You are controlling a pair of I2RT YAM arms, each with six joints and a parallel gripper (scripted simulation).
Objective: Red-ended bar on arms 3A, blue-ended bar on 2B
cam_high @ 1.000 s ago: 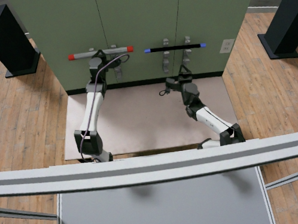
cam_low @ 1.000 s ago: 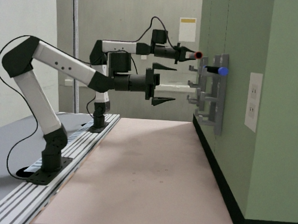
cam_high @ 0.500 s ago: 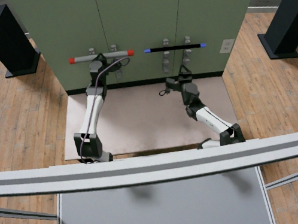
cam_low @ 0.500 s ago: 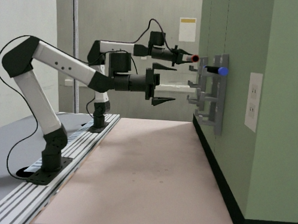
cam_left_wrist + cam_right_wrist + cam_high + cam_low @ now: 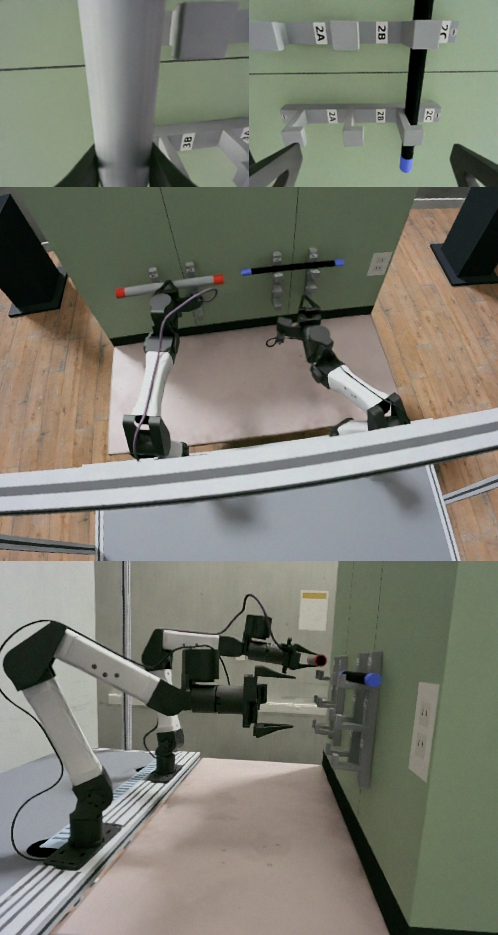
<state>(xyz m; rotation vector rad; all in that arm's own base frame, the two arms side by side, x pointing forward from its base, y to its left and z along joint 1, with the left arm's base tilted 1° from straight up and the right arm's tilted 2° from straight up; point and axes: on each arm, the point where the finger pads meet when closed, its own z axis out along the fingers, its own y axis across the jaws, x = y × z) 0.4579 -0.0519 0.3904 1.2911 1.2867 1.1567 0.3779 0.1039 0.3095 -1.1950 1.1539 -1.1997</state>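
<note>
Between the left gripper's fingers: the red-ended bar, gripped on its grey shaft, ends out to either side
Just ahead of the left gripper: rack 3; the bar is off it, on the near side of its arms
Beside the left gripper's bar, in its wrist view: label 3B, with 3A partly cut off at the edge
Right gripper: open wide, holding nothing, apart from the rack
Ahead of the right gripper: rack 2, its 2B arms bare
Ahead of and above the right gripper: the blue-ended bar, lying across the 2C arms, one level above 2B, its middle between them
Below both grippers: pale pink worktop
Beyond both grippers: green wall behind the racks
</note>
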